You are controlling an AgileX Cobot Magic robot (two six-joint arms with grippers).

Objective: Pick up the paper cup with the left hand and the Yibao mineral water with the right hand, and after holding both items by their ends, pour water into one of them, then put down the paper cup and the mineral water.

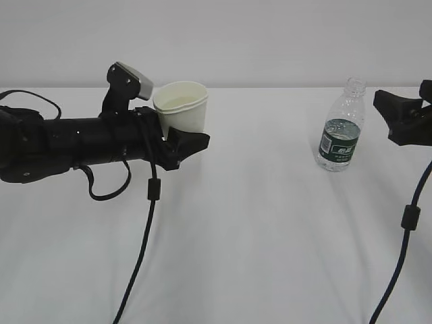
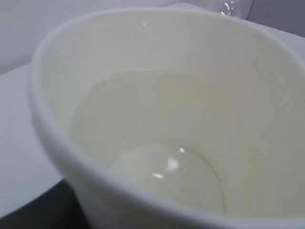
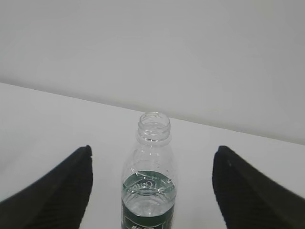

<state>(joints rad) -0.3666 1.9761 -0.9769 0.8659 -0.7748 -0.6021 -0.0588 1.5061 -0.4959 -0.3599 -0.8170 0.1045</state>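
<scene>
The left end effector [image 1: 183, 143] is clamped on the paper cup [image 1: 181, 106], holding it at the left of the white table [image 1: 270, 229]. The left wrist view shows a shallow pool of clear water in the cup's bottom. The Yibao mineral water [image 1: 342, 126] stands upright and capless at the right, about half full of water. The right end effector [image 3: 151, 191] has its fingers spread apart, the bottle ahead of them, untouched.

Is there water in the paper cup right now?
Yes: the paper cup holds a shallow pool of clear liquid, with a visible waterline and glints.
</scene>
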